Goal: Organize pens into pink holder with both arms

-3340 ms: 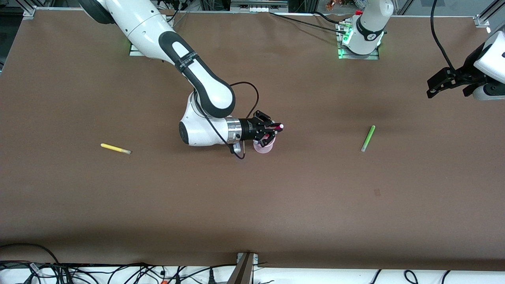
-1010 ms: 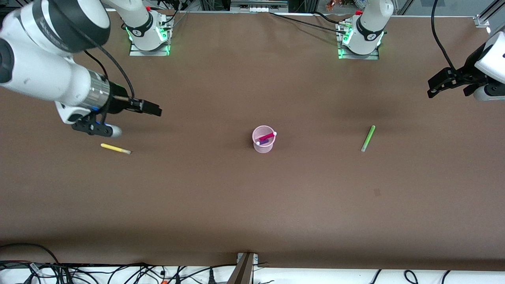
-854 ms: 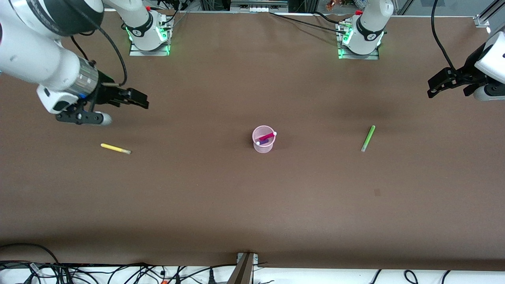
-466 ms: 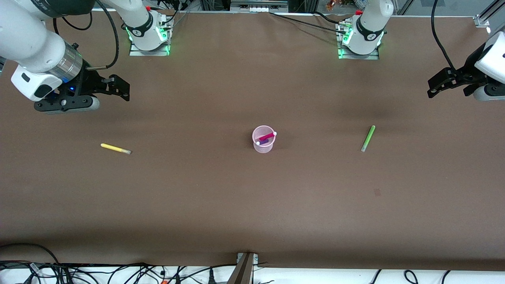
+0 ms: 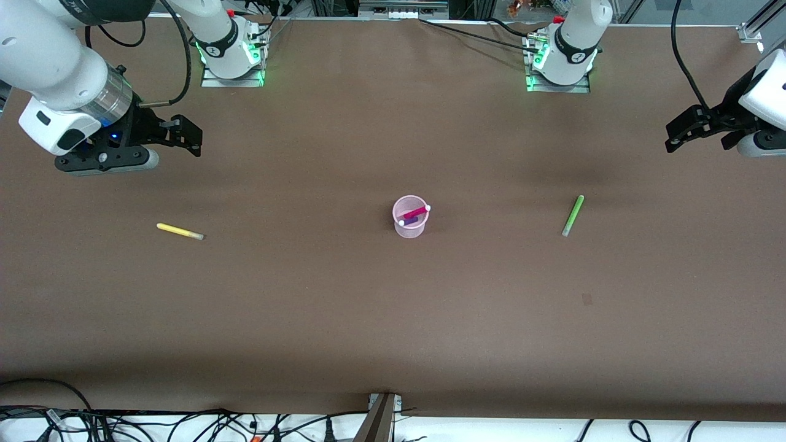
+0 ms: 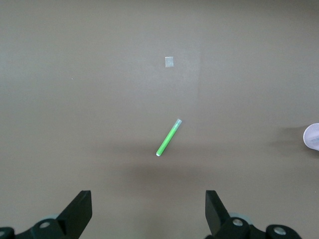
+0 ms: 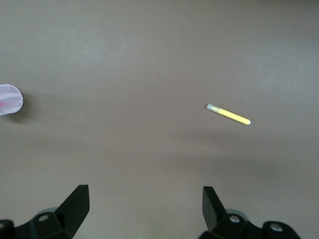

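Note:
The pink holder stands mid-table with the magenta pen and the dark blue-purple pen in it. The yellow pen lies on the table toward the right arm's end and shows in the right wrist view. The light green pen lies toward the left arm's end and shows in the left wrist view. My right gripper is open and empty, raised above the table near the yellow pen. My left gripper is open and empty, raised at the left arm's end.
The brown table is bare except for a small pale patch nearer the front camera than the green pen. Cables run along the front edge. The holder's rim shows at the edge of both wrist views.
My right arm let go of the magenta pen in the holder, then drew back to its end of the table, rose and stopped. The left arm has not moved.

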`<state>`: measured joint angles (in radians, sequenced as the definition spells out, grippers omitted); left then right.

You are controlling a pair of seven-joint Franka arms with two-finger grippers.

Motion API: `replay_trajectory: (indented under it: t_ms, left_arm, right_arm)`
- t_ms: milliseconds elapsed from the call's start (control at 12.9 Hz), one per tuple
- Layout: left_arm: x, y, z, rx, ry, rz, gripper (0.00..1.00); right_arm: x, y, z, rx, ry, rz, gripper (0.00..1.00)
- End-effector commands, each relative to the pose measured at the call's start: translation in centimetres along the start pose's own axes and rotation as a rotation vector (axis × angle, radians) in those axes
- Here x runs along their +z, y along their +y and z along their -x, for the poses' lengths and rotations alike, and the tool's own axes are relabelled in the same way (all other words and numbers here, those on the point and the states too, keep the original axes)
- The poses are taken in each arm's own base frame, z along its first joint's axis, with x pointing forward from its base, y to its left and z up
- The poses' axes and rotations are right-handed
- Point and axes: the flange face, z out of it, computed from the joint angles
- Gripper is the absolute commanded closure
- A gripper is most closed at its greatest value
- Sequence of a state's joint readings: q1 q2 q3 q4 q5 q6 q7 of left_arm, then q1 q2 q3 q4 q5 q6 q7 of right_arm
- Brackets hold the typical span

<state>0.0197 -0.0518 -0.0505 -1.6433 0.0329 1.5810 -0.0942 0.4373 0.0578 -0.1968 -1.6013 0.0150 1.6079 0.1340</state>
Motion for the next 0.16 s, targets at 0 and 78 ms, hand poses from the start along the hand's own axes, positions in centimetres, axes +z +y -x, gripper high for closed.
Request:
replay_trajectory:
  t_ms: [0,78]
  left_arm:
    - [-0.39,-0.07,0.47,0.005,-0.001,0.005,0.0]
    - [-0.39,-0.05,0.47,0.005,-0.001,0.006,0.0]
  right_arm:
    - [-0.72,-0.21,0.48,-0.022,0.009,0.016,0.0]
    - [-0.72,-0.3,0.5,-0.023,0.009,0.016,0.0]
